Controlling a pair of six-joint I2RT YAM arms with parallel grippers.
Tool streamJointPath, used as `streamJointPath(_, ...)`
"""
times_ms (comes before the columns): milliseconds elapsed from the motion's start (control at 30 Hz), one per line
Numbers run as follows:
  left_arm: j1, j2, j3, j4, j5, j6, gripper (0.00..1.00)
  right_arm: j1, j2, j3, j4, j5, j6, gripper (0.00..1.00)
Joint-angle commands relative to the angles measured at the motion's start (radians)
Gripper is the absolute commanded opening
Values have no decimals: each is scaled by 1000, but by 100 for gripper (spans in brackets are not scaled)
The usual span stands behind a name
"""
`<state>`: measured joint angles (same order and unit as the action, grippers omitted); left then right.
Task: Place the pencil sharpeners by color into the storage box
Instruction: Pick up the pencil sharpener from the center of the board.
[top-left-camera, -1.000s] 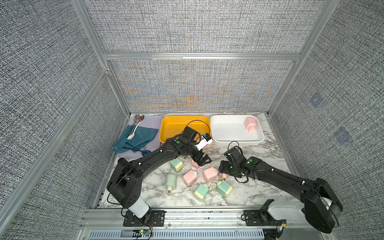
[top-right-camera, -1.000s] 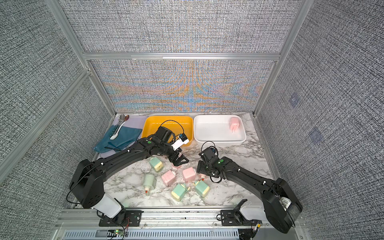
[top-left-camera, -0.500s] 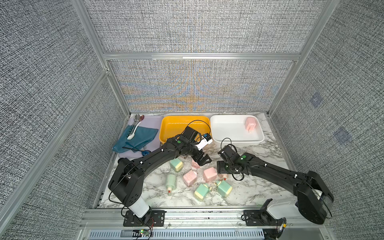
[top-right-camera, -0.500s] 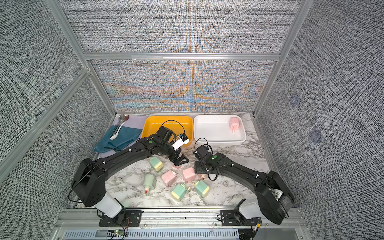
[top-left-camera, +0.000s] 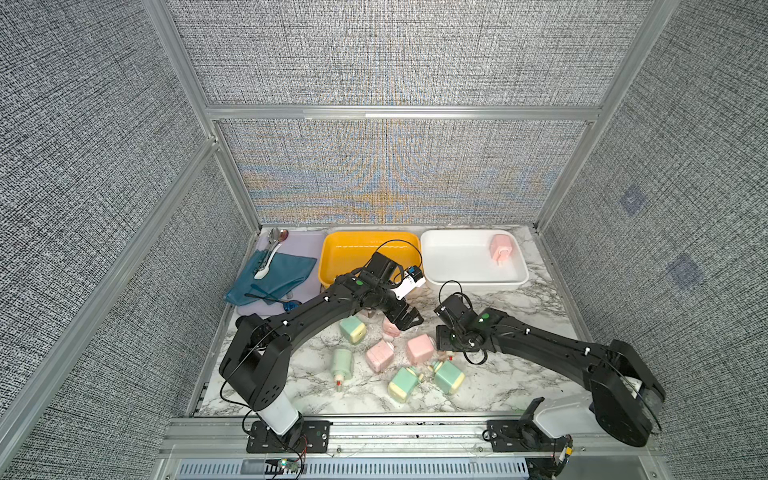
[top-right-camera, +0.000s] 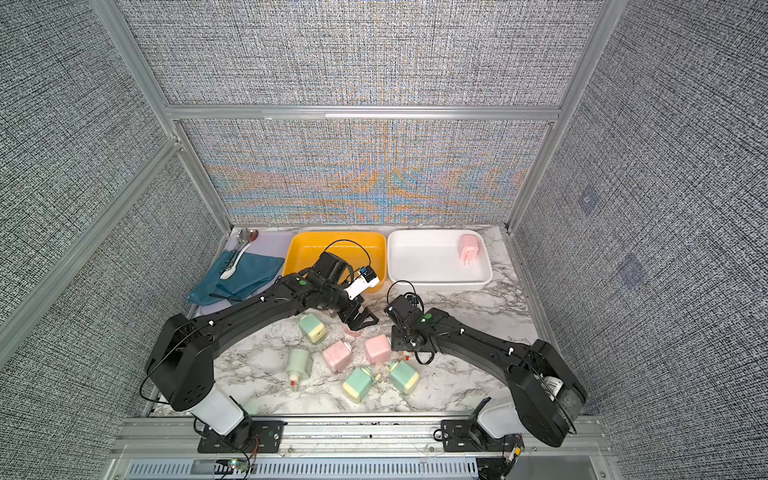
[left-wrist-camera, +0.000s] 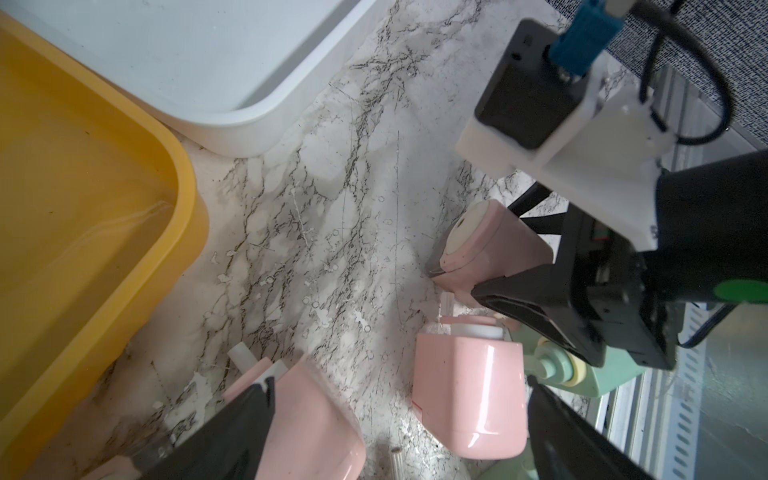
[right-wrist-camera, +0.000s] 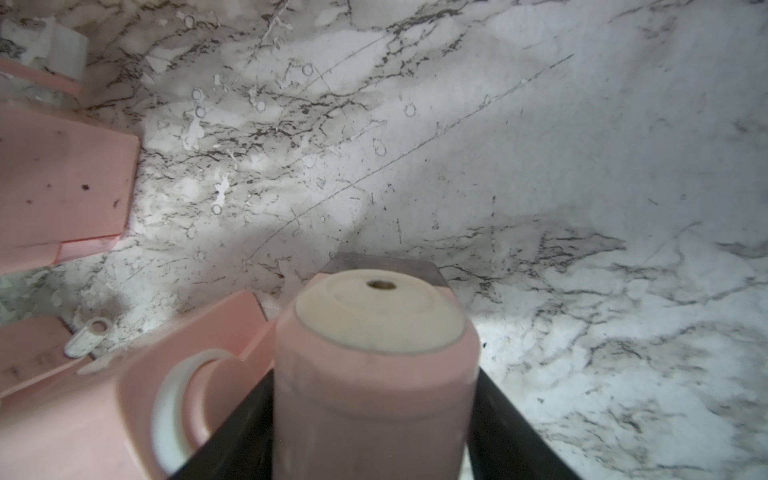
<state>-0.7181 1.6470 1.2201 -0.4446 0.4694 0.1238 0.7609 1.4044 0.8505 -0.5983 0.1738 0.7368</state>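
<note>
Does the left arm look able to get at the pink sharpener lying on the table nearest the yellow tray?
Probably yes: the left claw hangs wide open right above that pink sharpener, with nothing between them.

I see both top views bright and even, moiré on the back wall (top-left-camera: 386, 174); right wrist view blurs the near pink sharpener (right-wrist-camera: 374, 374), shadow behind it.

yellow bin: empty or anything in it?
Empty as far as visible: yellow bin shows bare floor in both top views; left arm hides its near corner.
</note>
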Motion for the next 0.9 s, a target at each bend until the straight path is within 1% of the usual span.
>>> streamJointPath(0,1,-1,7,-7,-8,4,99,1,-11,8,0,8,-8,57)
streamJointPath(67,1,1,10,-8,-9,4,99,-4,-20,8,6,5,-16,49)
streamJointPath(233,1,7,20,-13,-3,4,99,-33,-43,-2,22,-10,-42,25)
streamJointPath(367,0,12,30,-18,-4,6,99,-53,-65,-1,25,-10,-65,14)
streamJointPath(433,0,16,34,-20,-3,5,99,-64,-72,1,25,-8,-80,2)
streamJointPath(467,1,19,37,-19,-2,5,99,-69,-74,2,25,-9,-86,0)
streamJointPath(700,0,55,68,8,16,-39,100,-128,-122,13,44,21,-161,0)
streamJointPath(867,0,102,115,36,-35,-118,99,-211,-180,15,151,4,-269,0)
